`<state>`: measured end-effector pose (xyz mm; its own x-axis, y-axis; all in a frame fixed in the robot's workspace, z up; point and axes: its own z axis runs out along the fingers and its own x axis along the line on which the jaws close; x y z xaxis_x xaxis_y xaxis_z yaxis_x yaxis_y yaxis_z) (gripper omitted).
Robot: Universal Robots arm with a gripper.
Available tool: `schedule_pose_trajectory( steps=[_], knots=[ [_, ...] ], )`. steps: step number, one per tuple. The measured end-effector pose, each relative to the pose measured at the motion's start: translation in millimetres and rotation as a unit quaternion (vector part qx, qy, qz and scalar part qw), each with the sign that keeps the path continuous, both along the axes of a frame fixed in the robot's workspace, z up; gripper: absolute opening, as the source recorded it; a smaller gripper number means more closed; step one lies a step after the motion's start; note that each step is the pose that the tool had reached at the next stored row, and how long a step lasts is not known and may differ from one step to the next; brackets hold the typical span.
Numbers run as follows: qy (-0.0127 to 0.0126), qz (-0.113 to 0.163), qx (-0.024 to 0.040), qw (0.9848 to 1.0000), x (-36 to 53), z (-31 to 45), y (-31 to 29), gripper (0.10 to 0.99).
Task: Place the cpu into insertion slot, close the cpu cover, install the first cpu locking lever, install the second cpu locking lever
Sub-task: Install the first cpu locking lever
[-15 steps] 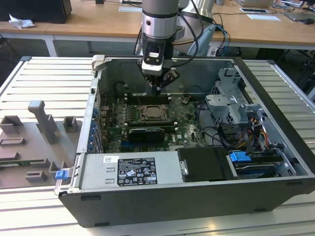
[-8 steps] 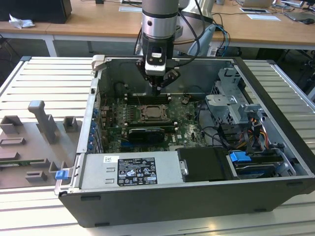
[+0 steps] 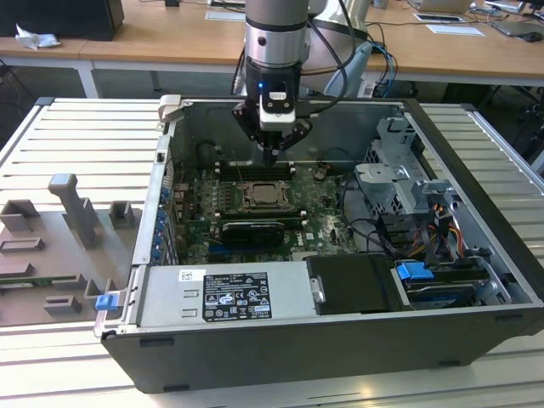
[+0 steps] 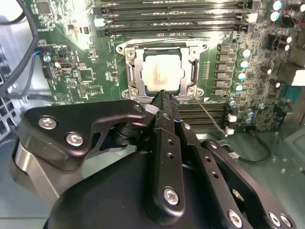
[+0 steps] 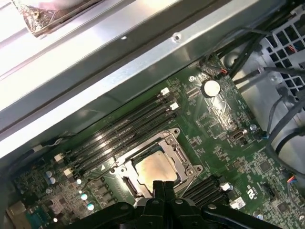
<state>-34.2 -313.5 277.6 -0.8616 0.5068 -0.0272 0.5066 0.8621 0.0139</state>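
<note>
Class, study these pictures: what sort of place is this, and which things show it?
Probably a robotics lab or test workshop: a robot arm reaches into an open desktop computer case on a ribbed metal table, with wooden office desks carrying papers behind.

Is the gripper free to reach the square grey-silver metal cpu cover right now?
Probably yes. The shut gripper hangs right at the edge of the square grey-silver metal cpu cover, with nothing between them.
</note>
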Motion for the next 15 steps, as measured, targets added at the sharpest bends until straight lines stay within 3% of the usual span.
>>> schedule_pose_trajectory(
  steps=[5,9,15],
  knots=[
    [0.0,0.047,0.0,0.9989,0.0,-0.1,0.0,0.106],
    [0.0,0.085,0.0,0.9964,0.0,-0.2,0.0,0.106],
    [0.0,0.119,0.0,0.9929,-0.3,-0.2,0.0,0.106]
  ],
)
